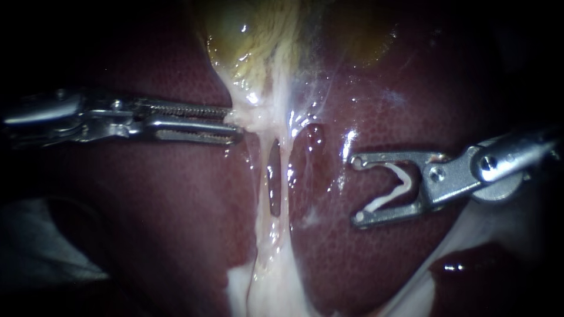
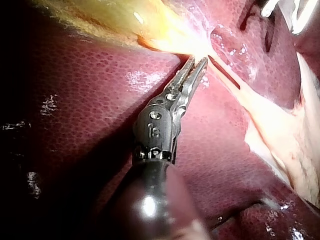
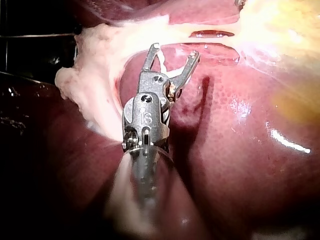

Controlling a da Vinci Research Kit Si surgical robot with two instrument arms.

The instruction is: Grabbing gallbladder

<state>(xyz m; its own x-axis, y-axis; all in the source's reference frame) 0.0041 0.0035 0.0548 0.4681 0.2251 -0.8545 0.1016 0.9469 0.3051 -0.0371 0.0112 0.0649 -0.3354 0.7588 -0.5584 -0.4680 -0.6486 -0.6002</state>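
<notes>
The yellow-green gallbladder [image 1: 247,35] lies at the top of the endoscope view on the dark red liver [image 1: 176,194]. Below it, pale tissue narrows into two thin tubes [image 1: 262,176] running down side by side. My left instrument [image 1: 235,121] reaches in level, its toothed jaws a narrow gap apart. Their tips rest against the pale tissue just under the gallbladder; the left wrist view shows the same [image 2: 198,61]. My right instrument [image 1: 357,191] hovers over the liver to the right of the tubes. Its jaws stand wide apart, holding a white V-shaped clip [image 1: 382,201] between them [image 3: 174,51].
A wide band of whitish tissue [image 1: 276,287] spreads below the tubes. Glistening membrane [image 1: 317,117] covers the liver between the tubes and my right instrument. More pale tissue [image 3: 95,65] lies beside my right instrument's jaws.
</notes>
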